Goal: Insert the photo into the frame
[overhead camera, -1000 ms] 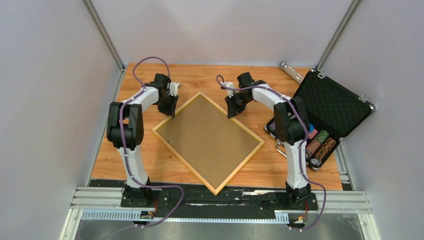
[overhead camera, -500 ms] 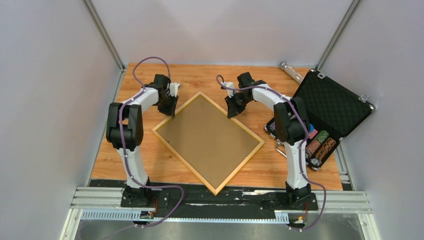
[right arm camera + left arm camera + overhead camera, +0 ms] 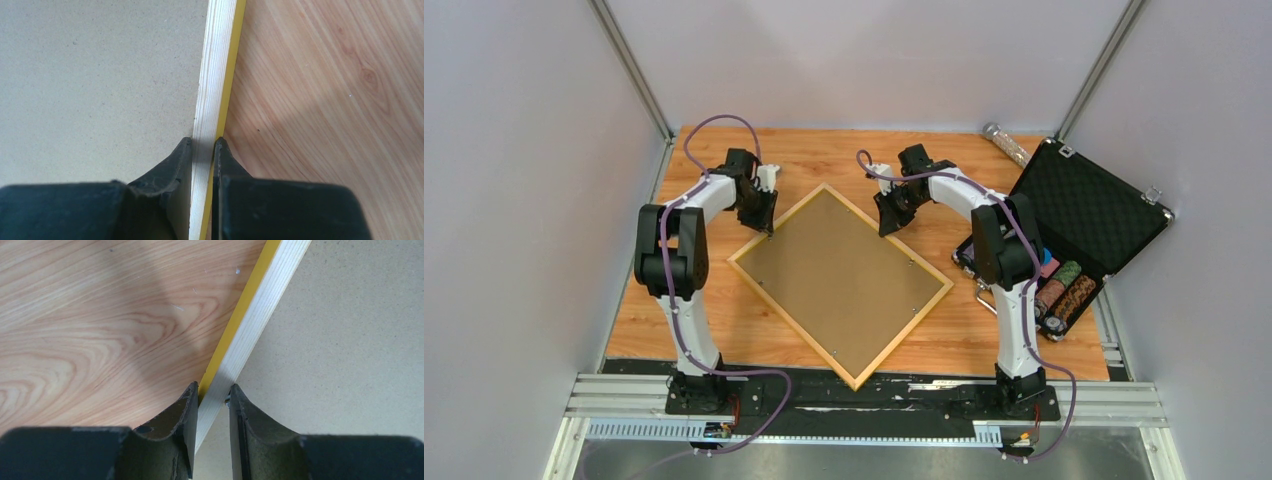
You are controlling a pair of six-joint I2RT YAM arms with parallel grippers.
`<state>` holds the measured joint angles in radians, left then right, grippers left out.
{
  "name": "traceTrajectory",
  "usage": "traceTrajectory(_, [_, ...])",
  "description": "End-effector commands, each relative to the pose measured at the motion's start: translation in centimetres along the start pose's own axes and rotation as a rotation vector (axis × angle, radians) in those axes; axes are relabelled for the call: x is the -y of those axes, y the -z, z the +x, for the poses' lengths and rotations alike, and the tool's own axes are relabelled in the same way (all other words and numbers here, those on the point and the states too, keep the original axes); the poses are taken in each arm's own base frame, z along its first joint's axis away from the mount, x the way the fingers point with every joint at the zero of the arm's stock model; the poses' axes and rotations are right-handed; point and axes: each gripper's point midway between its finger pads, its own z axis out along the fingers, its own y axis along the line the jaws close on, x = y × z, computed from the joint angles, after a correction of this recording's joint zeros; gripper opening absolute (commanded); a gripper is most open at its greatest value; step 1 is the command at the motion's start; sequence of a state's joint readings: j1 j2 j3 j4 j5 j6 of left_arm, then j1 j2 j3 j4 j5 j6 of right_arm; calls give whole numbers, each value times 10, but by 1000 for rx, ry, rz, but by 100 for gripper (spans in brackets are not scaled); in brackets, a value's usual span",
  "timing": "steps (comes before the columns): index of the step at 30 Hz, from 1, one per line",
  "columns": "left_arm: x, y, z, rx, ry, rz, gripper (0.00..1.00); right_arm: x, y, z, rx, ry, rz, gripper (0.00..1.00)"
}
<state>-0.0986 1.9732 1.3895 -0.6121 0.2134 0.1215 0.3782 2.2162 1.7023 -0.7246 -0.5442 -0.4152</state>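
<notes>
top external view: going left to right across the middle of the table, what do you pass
white and black left robot arm → thin yellow wooden picture frame → white and black right robot arm → open black foam-lined case

- My gripper (image 3: 212, 407) straddles the frame (image 3: 250, 315) rail, one finger against each side.
- The wooden table (image 3: 100, 325) lies to the left and the frame's brown backing board (image 3: 350, 350) to the right.

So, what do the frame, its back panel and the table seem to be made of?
The frame: seemingly bare pale wood, straight grain lines, yellow painted outer side. The back panel: probably matte fibreboard, speckled beige, no grain. The table: wood or wood-look laminate, smooth, swirling grain and knots.
</notes>
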Motion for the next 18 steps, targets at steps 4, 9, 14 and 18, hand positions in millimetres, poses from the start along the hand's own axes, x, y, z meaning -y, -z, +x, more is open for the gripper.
traceTrajectory(4, [-12, -15, 56, -195, 121, 65, 3, 3, -19, 57, -166, -47, -4, 1])
traceTrajectory(9, [-22, -15, 60, -200, 103, 29, 2, 3, -19, 57, -167, -47, -5, 2])
traceTrajectory(14, [-25, -13, 62, -195, 96, 16, 2, 3, -19, 57, -167, -47, -5, 1])
traceTrajectory(18, [-26, -12, 63, -195, 96, 23, 0, 3, -19, 58, -168, -48, -5, 2])
